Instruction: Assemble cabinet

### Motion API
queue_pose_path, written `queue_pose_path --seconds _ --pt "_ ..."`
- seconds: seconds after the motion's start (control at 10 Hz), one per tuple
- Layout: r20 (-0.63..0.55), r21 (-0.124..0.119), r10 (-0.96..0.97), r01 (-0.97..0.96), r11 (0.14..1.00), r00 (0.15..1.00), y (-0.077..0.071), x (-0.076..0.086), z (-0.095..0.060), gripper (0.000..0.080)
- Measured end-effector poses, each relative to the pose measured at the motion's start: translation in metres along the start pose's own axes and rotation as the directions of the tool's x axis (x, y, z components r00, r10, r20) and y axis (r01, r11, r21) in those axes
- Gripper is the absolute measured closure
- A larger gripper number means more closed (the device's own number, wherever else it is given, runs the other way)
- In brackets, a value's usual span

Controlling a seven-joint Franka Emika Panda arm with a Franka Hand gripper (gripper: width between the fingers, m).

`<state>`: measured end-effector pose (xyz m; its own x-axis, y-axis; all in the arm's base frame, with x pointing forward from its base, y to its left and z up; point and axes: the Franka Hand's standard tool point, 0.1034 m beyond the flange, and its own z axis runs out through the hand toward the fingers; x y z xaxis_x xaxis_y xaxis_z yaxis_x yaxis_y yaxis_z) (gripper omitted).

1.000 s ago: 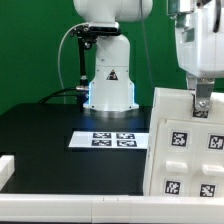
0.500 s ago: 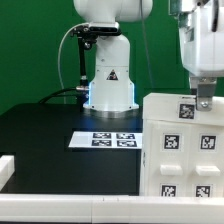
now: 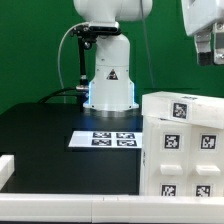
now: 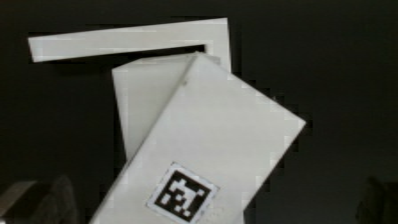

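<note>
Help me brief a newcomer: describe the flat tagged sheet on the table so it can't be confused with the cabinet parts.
Start at the white robot pedestal with the blue glow at the back of the black table. Just in front of it lies the marker board, thin and flat. Unlike the tall white cabinet body beside it, it barely rises off the table.
</note>
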<state>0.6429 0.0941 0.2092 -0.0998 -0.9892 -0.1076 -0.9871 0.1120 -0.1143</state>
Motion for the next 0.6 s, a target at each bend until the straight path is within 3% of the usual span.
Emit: queue_pose_path --seconds 0.3,0.6 --pt "-0.005 -0.009 -0.176 0.176 0.984 0.984 0.002 -0.003 0.006 0.0002" --pt "-0.008 0.001 -0.604 0.604 0.797 0.797 0.001 -0.008 0.012 0.0002"
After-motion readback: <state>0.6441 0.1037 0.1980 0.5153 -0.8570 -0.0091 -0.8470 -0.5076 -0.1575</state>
